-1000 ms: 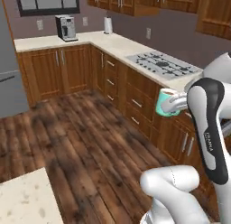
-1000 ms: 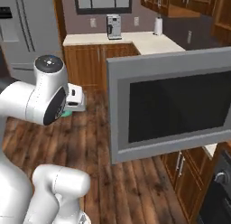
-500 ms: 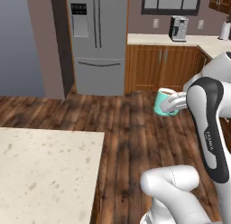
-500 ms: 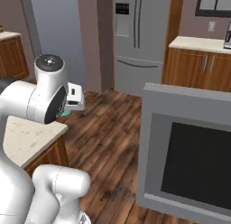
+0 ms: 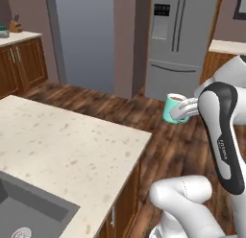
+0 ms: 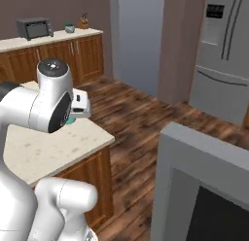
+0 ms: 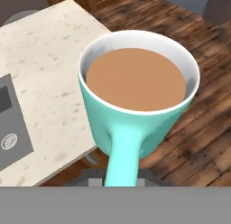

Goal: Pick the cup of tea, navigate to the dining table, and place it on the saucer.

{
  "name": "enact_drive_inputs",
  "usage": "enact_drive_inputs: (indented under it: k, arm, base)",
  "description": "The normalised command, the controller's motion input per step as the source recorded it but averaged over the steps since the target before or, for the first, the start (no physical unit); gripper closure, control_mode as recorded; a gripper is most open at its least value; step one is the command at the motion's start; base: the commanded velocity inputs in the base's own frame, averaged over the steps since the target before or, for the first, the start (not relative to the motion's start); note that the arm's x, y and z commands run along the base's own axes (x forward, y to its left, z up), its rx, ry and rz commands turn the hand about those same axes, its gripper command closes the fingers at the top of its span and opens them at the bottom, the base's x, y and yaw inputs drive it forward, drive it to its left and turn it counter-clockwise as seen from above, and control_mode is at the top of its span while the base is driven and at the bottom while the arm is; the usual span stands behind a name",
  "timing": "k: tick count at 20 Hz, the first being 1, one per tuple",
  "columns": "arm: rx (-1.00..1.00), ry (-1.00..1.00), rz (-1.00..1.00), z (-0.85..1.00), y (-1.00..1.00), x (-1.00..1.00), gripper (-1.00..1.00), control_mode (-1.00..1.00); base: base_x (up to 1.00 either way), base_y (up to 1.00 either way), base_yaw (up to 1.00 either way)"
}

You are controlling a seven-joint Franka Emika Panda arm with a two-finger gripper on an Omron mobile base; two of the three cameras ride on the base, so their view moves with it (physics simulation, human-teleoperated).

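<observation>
Cup of tea (image 7: 135,121): smooth teal glaze, ceramic look, pale matt inner rim; flat opaque brown liquid.
Dining table (image 5: 57,150): beige speckled stone top, matt; sunken sink (image 5: 26,210) dull grey; wooden base.
Floor (image 6: 141,113): dark wood planks, visible grain, slight sheen.
Fridge (image 5: 180,40): brushed grey metal, satin.
Back cabinets (image 6: 58,58): reddish-brown wood, pale stone-like counter.
Toaster oven (image 6: 34,27): dark metal, dull.
Arm (image 5: 223,131): glossy white plastic shell, dark joints.
</observation>
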Motion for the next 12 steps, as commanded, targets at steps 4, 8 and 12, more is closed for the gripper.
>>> enact_drive_inputs:
  k: [4,8,12]
  arm:
    - [0.0,0.0,0.0,0.0,0.0,0.0,1.0,1.0]
    - [0.0,0.0,0.0,0.0,0.0,0.0,1.0,1.0]
    - [0.0,0.0,0.0,0.0,0.0,0.0,1.0,1.0]
  base:
    - [0.0,0.0,0.6]
    - [0.11,-0.1,0.5]
    - [0.79,-0.59,0.28]
